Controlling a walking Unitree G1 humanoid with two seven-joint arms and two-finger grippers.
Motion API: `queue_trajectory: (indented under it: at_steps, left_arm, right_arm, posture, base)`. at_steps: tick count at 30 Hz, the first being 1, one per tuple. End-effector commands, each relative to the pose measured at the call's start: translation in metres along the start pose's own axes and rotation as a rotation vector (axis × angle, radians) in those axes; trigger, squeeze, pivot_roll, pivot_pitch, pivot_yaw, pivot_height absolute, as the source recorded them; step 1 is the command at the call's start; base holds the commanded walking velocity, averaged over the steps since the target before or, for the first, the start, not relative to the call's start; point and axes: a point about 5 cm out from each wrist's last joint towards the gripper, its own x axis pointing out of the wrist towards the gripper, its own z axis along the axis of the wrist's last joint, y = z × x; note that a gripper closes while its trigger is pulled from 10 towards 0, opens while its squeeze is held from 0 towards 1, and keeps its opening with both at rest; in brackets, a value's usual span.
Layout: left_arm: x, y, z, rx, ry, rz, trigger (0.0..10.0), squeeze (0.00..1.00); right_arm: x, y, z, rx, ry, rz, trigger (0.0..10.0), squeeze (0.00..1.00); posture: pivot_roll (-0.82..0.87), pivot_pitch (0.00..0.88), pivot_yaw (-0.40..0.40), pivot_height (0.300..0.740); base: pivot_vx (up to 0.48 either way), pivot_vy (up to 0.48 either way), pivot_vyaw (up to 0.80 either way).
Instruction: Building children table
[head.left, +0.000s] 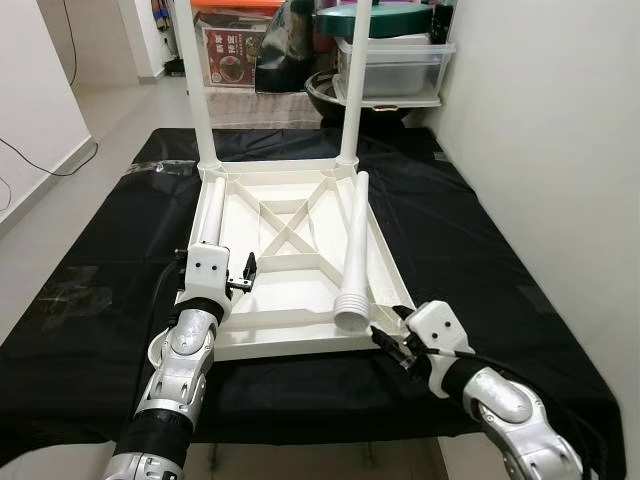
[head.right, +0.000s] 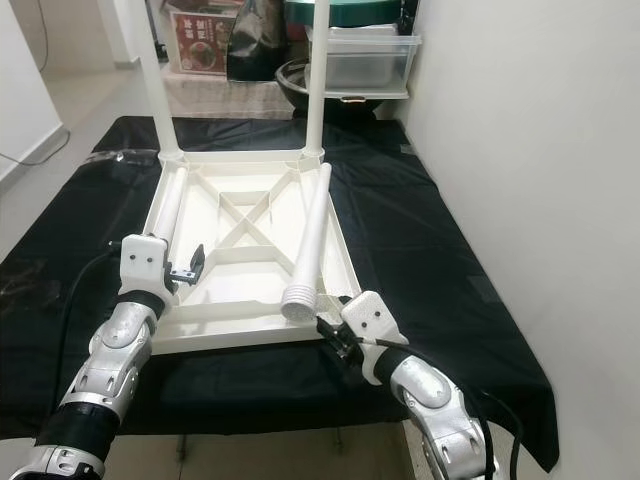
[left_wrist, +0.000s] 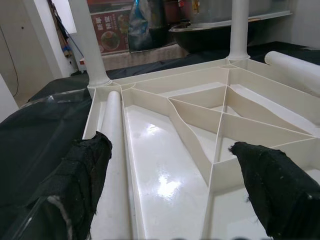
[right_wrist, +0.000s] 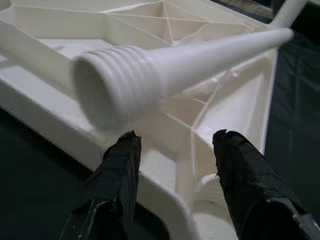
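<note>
Cloth (head.left: 90, 300), black and wrinkled, covers a table under everything. On it lies the white plastic tabletop (head.left: 290, 345), upside down, its ribbed underside crossed by an X of braces. The left hand (head.left: 240, 278) hovers over the near left part of that tabletop, its two black fingers (left_wrist: 80, 175) spread apart and holding nothing. Just beyond this hand and slightly to its outer side, a loose white leg (head.left: 210, 215) lies along the left edge of the tabletop, running away from the hand toward the far corner. At that far corner stands an upright leg (head.left: 195, 90), already seated in its socket. A second upright leg (head.left: 350, 90) stands in the other far corner, further right. From near its foot a second loose leg (head.left: 355, 250) slants back across the right side of the tabletop, with its threaded end (right_wrist: 112, 90) resting on the near rim. The right hand (head.left: 388, 340) sits just past that threaded end, at the near right corner, its fingers (right_wrist: 117, 175) spread open and empty, one on each side of the corner socket (right_wrist: 210, 200) and close under the thread. Beyond the cloth, against the wall, a clear plastic bin (head.left: 400, 65) and a dark bowl (head.left: 330, 90) are stacked with other boxes.
</note>
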Motion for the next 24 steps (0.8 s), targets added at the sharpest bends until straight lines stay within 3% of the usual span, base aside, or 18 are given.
queue_trajectory:
  at_steps: [1, 5, 14, 15, 20, 24]
  left_arm:
    - [-0.003, 0.000, -0.010, 0.001, 0.042, 0.005, 10.0, 0.00]
    - [-0.003, 0.000, -0.009, 0.000, 0.041, 0.006, 10.0, 0.00]
    - [-0.005, 0.002, -0.011, 0.007, 0.049, 0.009, 10.0, 0.00]
    - [-0.005, 0.002, -0.011, 0.007, 0.049, 0.009, 10.0, 0.00]
    - [-0.005, 0.008, -0.013, 0.021, 0.061, 0.043, 10.0, 0.00]
    - [-0.005, 0.010, -0.013, 0.024, 0.061, 0.050, 10.0, 0.00]
  right_arm:
    - [0.001, -0.004, -0.001, 0.001, 0.012, -0.032, 10.0, 0.00]
    - [0.005, -0.004, 0.000, 0.005, 0.015, -0.053, 10.0, 0.00]
    - [0.013, 0.015, 0.009, 0.093, -0.037, -0.009, 10.0, 0.00]
    - [0.013, 0.015, 0.009, 0.093, -0.037, -0.009, 10.0, 0.00]
    - [0.029, 0.002, 0.026, 0.273, -0.091, -0.103, 10.0, 0.00]
    - [0.034, -0.003, 0.031, 0.304, -0.101, -0.143, 10.0, 0.00]
  posture:
    - [0.04, 0.000, -0.047, 0.740]
    - [0.04, 0.000, -0.047, 0.740]
    - [0.04, 0.000, -0.046, 0.740]
    - [0.04, 0.000, -0.046, 0.740]
    - [0.05, 0.000, -0.052, 0.740]
    - [0.05, 0.000, -0.052, 0.740]
  base:
    - [0.000, 0.000, 0.00]
    - [0.000, 0.000, 0.00]
    - [0.000, 0.000, 0.00]
    - [0.000, 0.000, 0.00]
    - [0.000, 0.000, 0.00]
    - [0.000, 0.000, 0.00]
